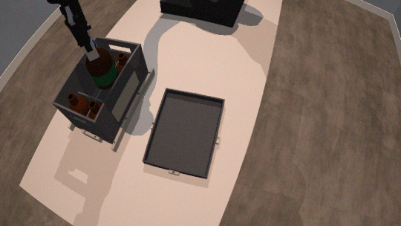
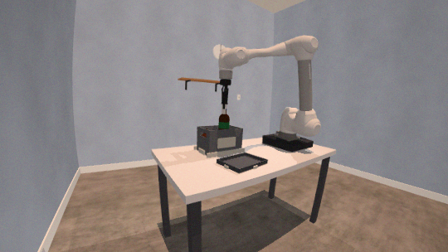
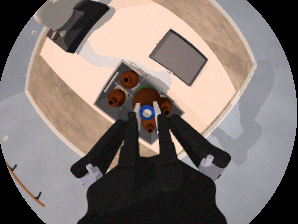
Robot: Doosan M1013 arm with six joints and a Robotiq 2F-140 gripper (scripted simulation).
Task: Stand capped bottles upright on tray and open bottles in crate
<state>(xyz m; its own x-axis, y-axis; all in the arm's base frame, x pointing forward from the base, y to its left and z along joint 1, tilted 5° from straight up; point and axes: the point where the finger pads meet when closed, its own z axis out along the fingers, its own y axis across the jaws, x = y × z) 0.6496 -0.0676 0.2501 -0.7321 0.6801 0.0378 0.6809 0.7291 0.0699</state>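
Note:
My gripper [image 1: 90, 46] [image 2: 225, 109] [image 3: 147, 108] is shut on the neck of a brown capped bottle [image 1: 101, 68] [image 2: 224, 122] [image 3: 160, 104] with a blue cap and a green label. The bottle hangs upright over the far part of the dark grey crate [image 1: 128, 91] [image 2: 217, 142] [image 3: 107, 90], most of it above the rim. Four open brown bottles stand in the crate: two [image 1: 73, 99] [image 1: 93, 106] in the near compartments and two [image 1: 121, 58] at the back. The empty dark tray [image 1: 186, 130] [image 2: 242, 162] [image 3: 177, 58] lies flat to the right of the crate.
The robot's black base [image 1: 202, 11] [image 2: 287, 141] sits at the far end of the white table [image 1: 208, 56] [image 2: 195, 178]. A wooden shelf [image 2: 199, 79] is fixed to the wall behind the arm. The crate's walls rise well above the table top.

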